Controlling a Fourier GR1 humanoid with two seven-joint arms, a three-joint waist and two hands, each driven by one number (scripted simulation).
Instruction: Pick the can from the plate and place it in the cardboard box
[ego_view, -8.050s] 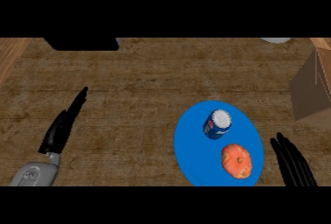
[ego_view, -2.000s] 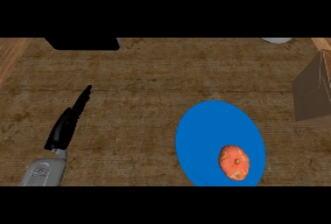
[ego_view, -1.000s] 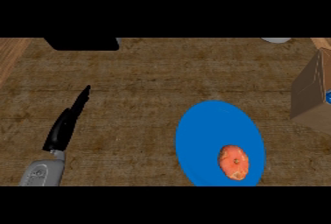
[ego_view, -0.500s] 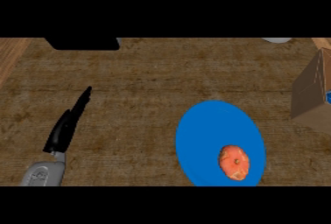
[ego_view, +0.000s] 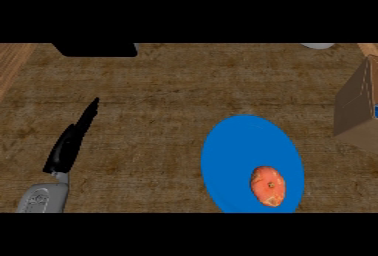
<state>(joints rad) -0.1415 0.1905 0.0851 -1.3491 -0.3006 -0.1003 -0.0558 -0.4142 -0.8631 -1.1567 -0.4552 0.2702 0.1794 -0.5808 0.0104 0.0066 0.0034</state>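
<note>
— Counter (ego_view: 184, 90), seen from above: blue plate (ego_view: 236, 150) at five o'clock, cardboard box (ego_view: 354, 107) at three o'clock, cut off by the edge. Where's the can?

— Not on the plate. That carries only one orange-red lumpy item (ego_view: 268, 186), lying low on its right half. A blue sliver (ego_view: 375, 111) shows at the very edge against the box, and that may be the can, but too little of it shows to be sure.

— And the hands?

— Left hand (ego_view: 70, 142) rests at eight o'clock, fingers straight and holding nothing, well apart from the plate. The right hand is out of frame, so I cannot tell what its fingers are doing.

— Is the box filled?

— I cannot tell: only its brown outer wall shows.

— How should the placing go?

— My judgement: bring the can over the opening, clear of the near wall, keep it upright, and let go only once it is low inside.
</note>
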